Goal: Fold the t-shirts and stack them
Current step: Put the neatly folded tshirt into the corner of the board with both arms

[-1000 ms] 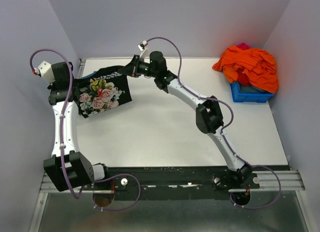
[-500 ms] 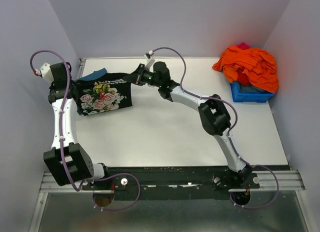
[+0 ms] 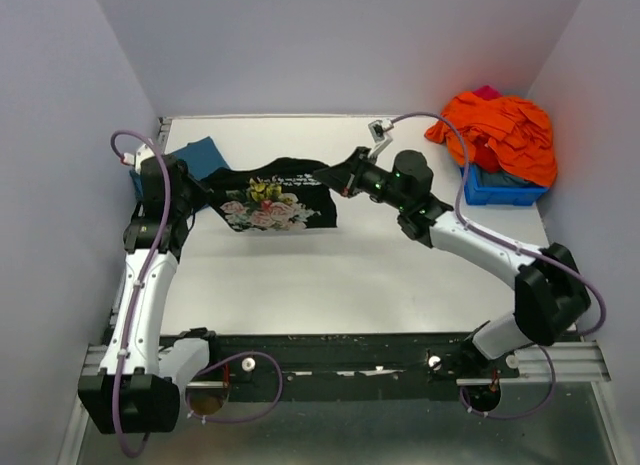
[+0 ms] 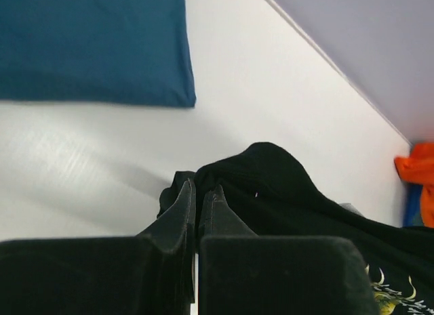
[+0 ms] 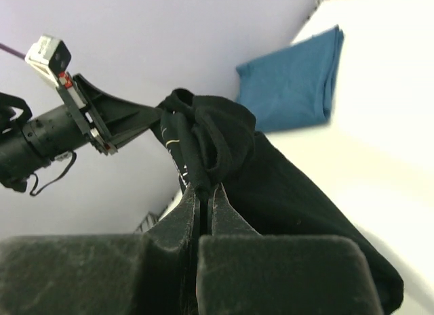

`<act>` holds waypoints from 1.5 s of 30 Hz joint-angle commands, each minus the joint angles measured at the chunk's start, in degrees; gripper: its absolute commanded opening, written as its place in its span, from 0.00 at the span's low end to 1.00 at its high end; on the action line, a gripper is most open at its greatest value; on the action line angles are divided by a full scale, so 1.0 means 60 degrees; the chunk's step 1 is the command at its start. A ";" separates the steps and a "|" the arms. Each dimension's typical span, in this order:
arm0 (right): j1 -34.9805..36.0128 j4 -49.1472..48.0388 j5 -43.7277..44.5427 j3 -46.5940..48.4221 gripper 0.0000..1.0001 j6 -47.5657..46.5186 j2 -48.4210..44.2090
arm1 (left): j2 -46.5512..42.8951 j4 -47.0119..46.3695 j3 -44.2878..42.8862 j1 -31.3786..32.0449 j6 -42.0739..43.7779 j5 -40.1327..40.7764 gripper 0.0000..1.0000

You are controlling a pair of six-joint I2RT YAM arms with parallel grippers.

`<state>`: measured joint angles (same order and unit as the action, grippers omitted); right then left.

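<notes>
Hanging between the two arms: a large soft black t-shirt with a pink-rose floral print (image 3: 275, 200) was stretched over the left-centre of the table, its print turned up toward the overhead camera.
Left gripper (image 3: 207, 192): its fingers were pressed together on a bunched fold at the shirt's left edge. The left wrist view showed black cloth gathered right at the fingertips.
Right gripper (image 3: 337, 182): its fingers were pinched tight on the shirt's upper right edge. The cloth was rolled into a thick wad above the tips and fell away below them.
Span of the shirt: the top edge ran between the two grippers, sagging a little in the middle, and the printed panel drooped beneath it.
Lower hem: it hung toward the tabletop, but whether it touched could not be told.
Plain teal-blue cloth t-shirt (image 3: 203, 155): it lay folded into a flat rectangle at the far left corner of the table, just behind the left gripper. Seen from overhead, no strip of bare surface separated it from the black shirt.
White flat tabletop (image 3: 400, 275): it carried only the teal shirt on its left half.
Loose heap of orange cloth (image 3: 500, 130): it was piled at the far right corner, well apart from both shirts, with a scrap of magenta showing at its top.
Small blue plastic bin (image 3: 500, 190): it sat under the orange heap, with only its near wall visible.
Arms: the left arm rose along the left edge, and the right arm reached across from its base with its elbow near the right edge.
</notes>
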<state>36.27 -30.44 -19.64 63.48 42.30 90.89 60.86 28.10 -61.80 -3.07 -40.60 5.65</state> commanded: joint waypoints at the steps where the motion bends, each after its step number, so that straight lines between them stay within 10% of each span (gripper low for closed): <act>1: -0.0318 0.1188 0.0870 -0.1598 0.01 -0.0737 -0.2063 | -0.1337 0.0063 0.1259 0.0393 -0.0088 0.0715 0.00; 8: -0.0347 0.6076 0.3226 -0.1969 0.01 -0.0313 -0.3227 | -0.1562 -0.0550 0.2434 0.1931 -0.0806 0.0727 0.00; 19: -0.2294 0.7005 0.1106 0.2012 0.06 -0.0707 0.2687 | 0.3416 -0.5867 0.2392 0.2694 -0.0969 0.0991 0.00; 20: -0.2324 0.7209 0.1236 0.2409 0.18 -0.0737 0.3114 | 0.3900 -0.5913 0.2085 0.2694 -0.0837 0.1021 0.08; 23: -0.2354 0.7431 0.1968 0.3202 0.67 -0.0854 0.3937 | 0.5365 -0.4703 0.0535 0.2694 -0.0573 0.1531 0.75; 26: -0.2398 0.7533 0.2247 0.3350 0.69 -0.1029 0.3910 | 0.5911 -0.3659 -0.0479 0.2694 -0.0164 0.2365 0.82; 34: -0.2398 0.7081 0.3038 0.2151 0.61 -0.1236 0.2095 | 0.6991 -0.2256 -0.2161 0.2607 0.0673 0.4857 0.70; 45: -0.2398 0.5468 0.2468 0.0757 0.54 -0.0825 0.1433 | 1.0114 0.0605 -0.5797 0.2167 0.0570 0.4537 0.61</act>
<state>21.69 4.95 -4.60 69.58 36.58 98.52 117.91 23.68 -92.31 10.79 -38.26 31.88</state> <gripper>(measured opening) 0.543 0.619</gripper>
